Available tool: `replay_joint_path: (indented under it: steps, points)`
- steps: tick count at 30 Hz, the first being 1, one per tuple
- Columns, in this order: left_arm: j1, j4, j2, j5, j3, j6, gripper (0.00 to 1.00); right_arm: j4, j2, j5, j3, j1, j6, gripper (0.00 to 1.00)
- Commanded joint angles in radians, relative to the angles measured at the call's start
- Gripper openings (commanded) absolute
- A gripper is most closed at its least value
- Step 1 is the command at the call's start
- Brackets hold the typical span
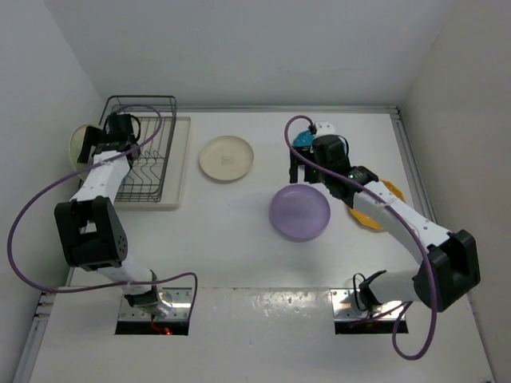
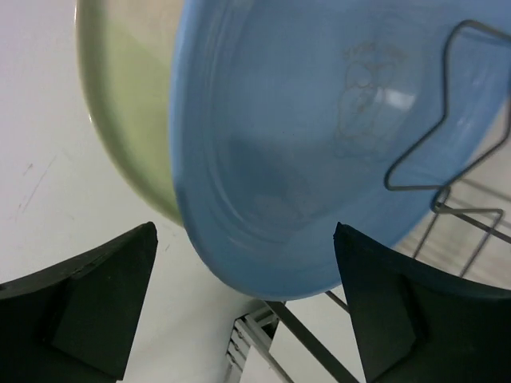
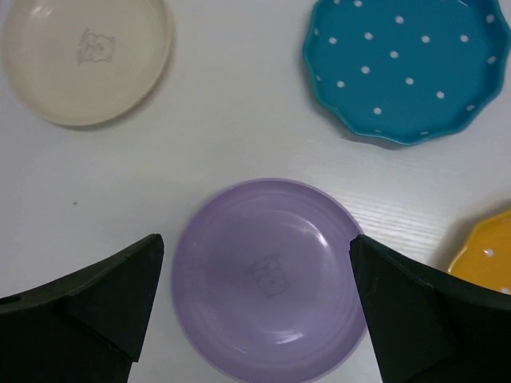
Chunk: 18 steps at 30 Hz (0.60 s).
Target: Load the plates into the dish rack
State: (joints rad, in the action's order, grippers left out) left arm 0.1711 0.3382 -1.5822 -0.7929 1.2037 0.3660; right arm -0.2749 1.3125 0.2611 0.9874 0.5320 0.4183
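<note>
My left claw [image 2: 246, 259] is hanging open, clear of the light blue plate [image 2: 303, 136] standing on edge in the dish rack [image 1: 148, 159] beside the pale-green plate [image 2: 128, 104]. My right claw [image 3: 257, 243] is hovering open over the lavender plate [image 3: 267, 279].

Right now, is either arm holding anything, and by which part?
Nothing is held. Left jaws open at the rim of the light blue plate; right jaws open above the lavender plate.

The light blue plate [image 2: 319, 159] is smooth, glossy glazed ceramic. The lavender plate [image 3: 267, 279] and the teal dotted plate [image 3: 407, 68] shine likewise, while the cream plate [image 3: 84, 56] looks duller. The dish rack [image 1: 156, 171] is thin dark metal wire. The counter [image 3: 231, 120] looks white, matt and faintly grained. The right pincer [image 3: 257, 239] has matt black plastic fingers [image 3: 88, 311].
</note>
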Motion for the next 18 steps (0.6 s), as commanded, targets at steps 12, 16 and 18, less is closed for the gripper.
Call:
replay_joint_path:
  steps: [12, 16, 18]
  points:
    - [-0.177, 0.224, 0.176, 0.280, 0.422, -0.073, 1.00, 0.009, 0.143, -0.143, 0.157, -0.208, 0.031, 1.00]
    - [-0.303, 0.372, 0.119, 0.565, 0.456, -0.084, 1.00, 0.036, 0.162, -0.177, 0.155, -0.245, 0.053, 1.00]
    - [-0.390, 0.418, 0.091, 0.714, 0.421, -0.099, 1.00, 0.039, 0.169, -0.195, 0.157, -0.254, 0.074, 1.00]
